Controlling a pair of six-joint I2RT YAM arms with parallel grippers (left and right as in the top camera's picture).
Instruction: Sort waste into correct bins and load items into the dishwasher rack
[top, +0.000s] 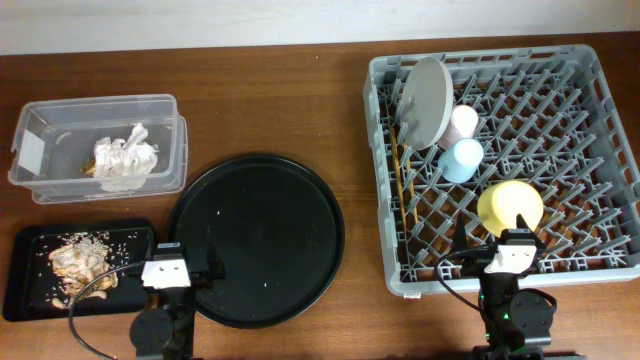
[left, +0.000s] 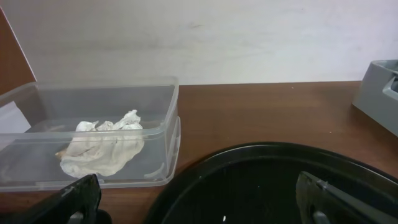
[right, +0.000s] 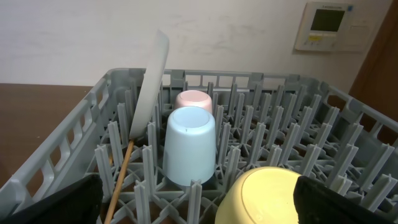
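Left tool (top: 182, 274), wide open and empty, hangs at the near rim of the large round black tray (top: 258, 240); brownish food scraps (top: 82, 258) lie in the shallow black rectangular tray (top: 25, 298) beside it, crumpled white napkins (top: 125, 157) in the clear plastic box (top: 172, 135) beyond. Right tool (top: 513, 252), likewise open and empty, faces the grey dishwasher rack (top: 580, 150), yellow-green bowl (top: 510, 203) nearest.

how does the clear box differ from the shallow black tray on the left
The clear box is see-through with tall walls; the shallow black tray is opaque and low-walled. The clear box holds crumpled white napkins; the shallow black tray holds brownish food scraps. Both are rectangular and sit left of the round black tray.
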